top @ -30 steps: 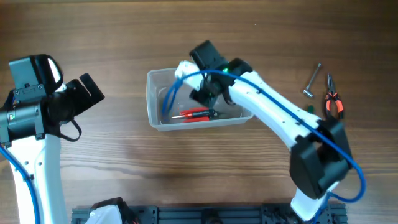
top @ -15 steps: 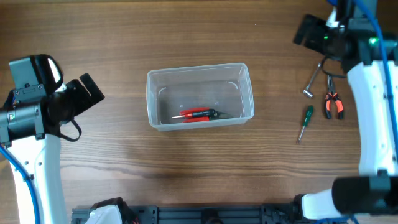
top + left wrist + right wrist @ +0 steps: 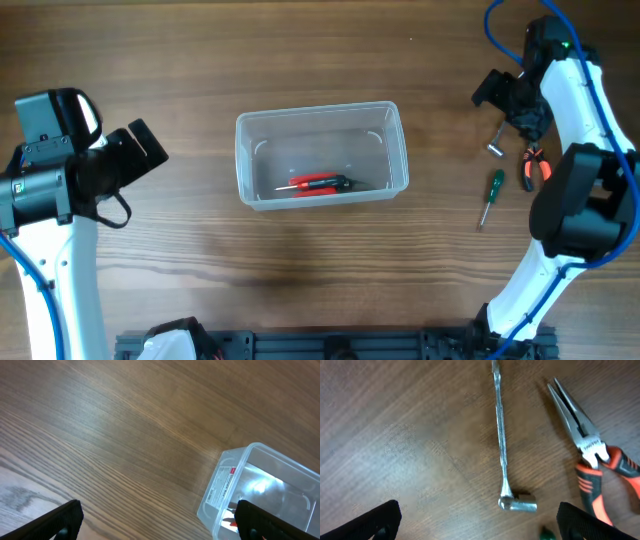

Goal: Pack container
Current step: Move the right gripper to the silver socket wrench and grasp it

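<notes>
The clear plastic container point(image 3: 320, 155) sits mid-table with a red-and-black screwdriver point(image 3: 318, 183) lying in it; its corner shows in the left wrist view point(image 3: 260, 490). At the right lie a silver socket wrench point(image 3: 498, 140) point(image 3: 502, 450), orange-handled pliers point(image 3: 534, 165) point(image 3: 590, 470) and a green screwdriver point(image 3: 490, 195). My right gripper point(image 3: 512, 100) point(image 3: 477, 522) is open and empty, hovering over the socket wrench. My left gripper point(image 3: 140, 150) point(image 3: 160, 522) is open and empty at the far left, apart from the container.
Wooden table point(image 3: 320, 280) all round. A dark rail point(image 3: 330, 345) runs along the front edge.
My right arm has swung from over the container to the far right and now hovers above the loose tools. The left arm has not moved.
</notes>
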